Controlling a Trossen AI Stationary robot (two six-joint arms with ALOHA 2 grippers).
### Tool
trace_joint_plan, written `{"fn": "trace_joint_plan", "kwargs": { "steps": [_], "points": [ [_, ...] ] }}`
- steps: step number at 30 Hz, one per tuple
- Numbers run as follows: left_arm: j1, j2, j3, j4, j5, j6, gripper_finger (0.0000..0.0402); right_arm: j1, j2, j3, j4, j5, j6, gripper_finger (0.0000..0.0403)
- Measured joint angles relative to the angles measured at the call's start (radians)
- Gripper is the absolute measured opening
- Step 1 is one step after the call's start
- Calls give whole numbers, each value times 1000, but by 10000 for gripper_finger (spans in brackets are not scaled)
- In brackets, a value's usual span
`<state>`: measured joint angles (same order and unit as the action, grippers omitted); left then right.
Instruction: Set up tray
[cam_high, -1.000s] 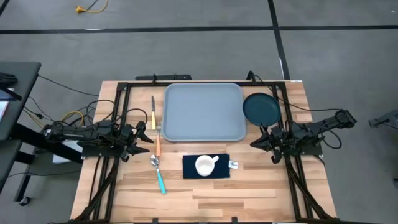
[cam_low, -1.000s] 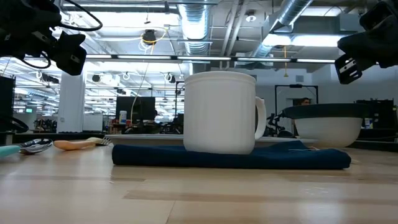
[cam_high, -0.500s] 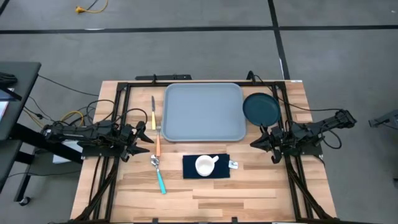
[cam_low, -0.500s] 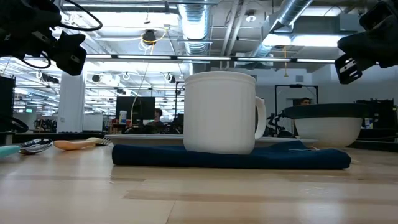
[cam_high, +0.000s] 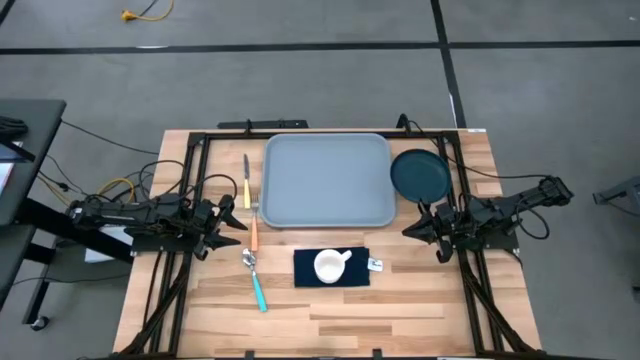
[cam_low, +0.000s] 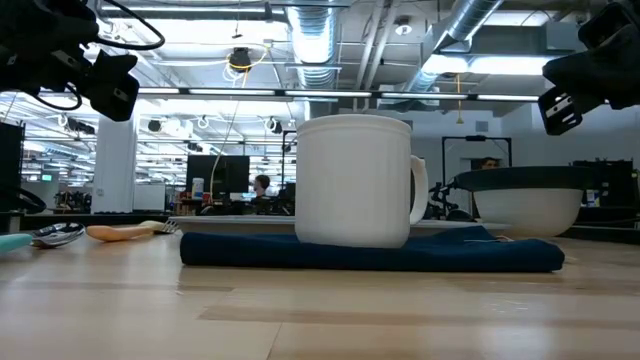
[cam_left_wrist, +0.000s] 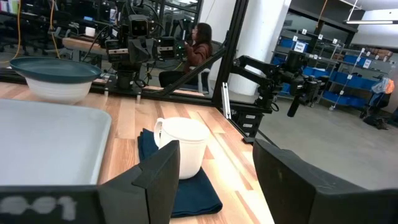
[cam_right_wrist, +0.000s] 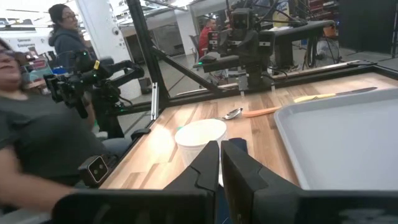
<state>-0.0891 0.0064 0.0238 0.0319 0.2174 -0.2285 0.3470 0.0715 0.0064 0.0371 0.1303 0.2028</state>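
The grey-blue tray (cam_high: 327, 180) lies flat at the table's far middle, with a dark teal plate (cam_high: 420, 175) beside its right end. Near the front, a white mug (cam_high: 331, 266) stands upright on a navy napkin (cam_high: 352, 280). Left of the tray lie a yellow-handled knife (cam_high: 246, 180), an orange-handled fork (cam_high: 253, 228) and a teal-handled spoon (cam_high: 257, 284). My left gripper (cam_high: 232, 222) hangs open and level above the table's left side, pointing toward the mug (cam_left_wrist: 183, 146). My right gripper (cam_right_wrist: 221, 168) hangs shut above the right side (cam_high: 410, 229), just near of the plate.
A small white packet (cam_high: 375, 265) lies beside the napkin's right edge. Black frame rails (cam_high: 195, 170) run along the table's left, right and far sides. People (cam_right_wrist: 37, 143) sit in the room beyond the table. Bare wood (cam_high: 330, 320) stretches along the near edge.
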Motion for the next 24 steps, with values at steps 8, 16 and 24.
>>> {"fn": "trace_joint_plan", "kwargs": {
  "steps": [8,16,24],
  "points": [
    [0,0,0,0,-4,61,192,0,0,0,0,0,0,11],
    [0,0,0,-2,-22,179,192,0,0,0,0,0,0,11],
    [0,0,0,-1,-22,179,192,0,0,0,0,0,0,11]
  ]
}}
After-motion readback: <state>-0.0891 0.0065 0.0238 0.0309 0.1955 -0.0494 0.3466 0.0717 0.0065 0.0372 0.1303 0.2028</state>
